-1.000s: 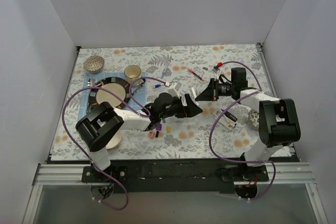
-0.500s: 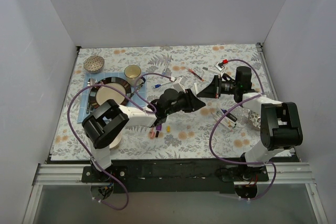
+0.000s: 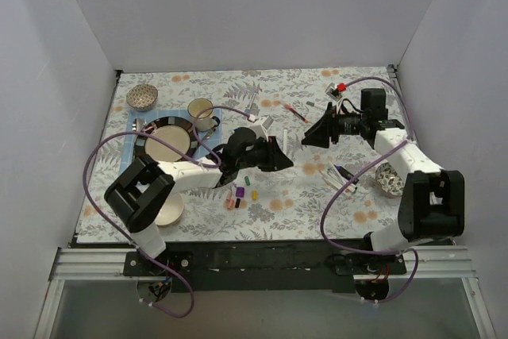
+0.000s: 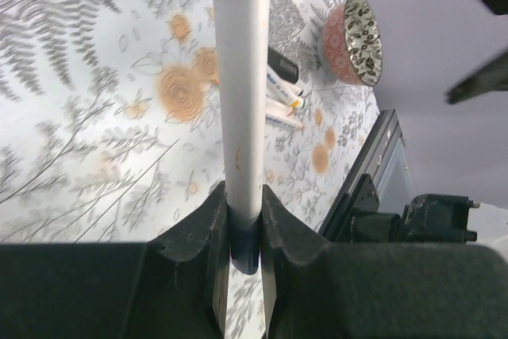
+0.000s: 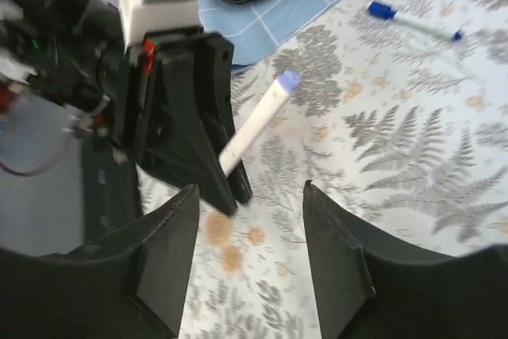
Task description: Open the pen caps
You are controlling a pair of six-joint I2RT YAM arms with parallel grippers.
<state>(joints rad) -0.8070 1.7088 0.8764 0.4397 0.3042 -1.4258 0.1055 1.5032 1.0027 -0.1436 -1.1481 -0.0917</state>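
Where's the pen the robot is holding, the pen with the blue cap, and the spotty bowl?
held pen [image 4: 242,77], left wrist view, middle of its white barrel.
blue-capped pen [image 5: 382,10], right wrist view, on its blue cap.
spotty bowl [image 4: 363,29], left wrist view, its patterned inside wall.

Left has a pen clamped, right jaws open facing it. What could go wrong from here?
1. The left gripper pinches the thin white-barrelled pen only at its dark end; the long free barrel could swivel or slip when pulled.
2. The open right gripper is clear of the pen's pale purple tip; a skewed approach might knock it aside.
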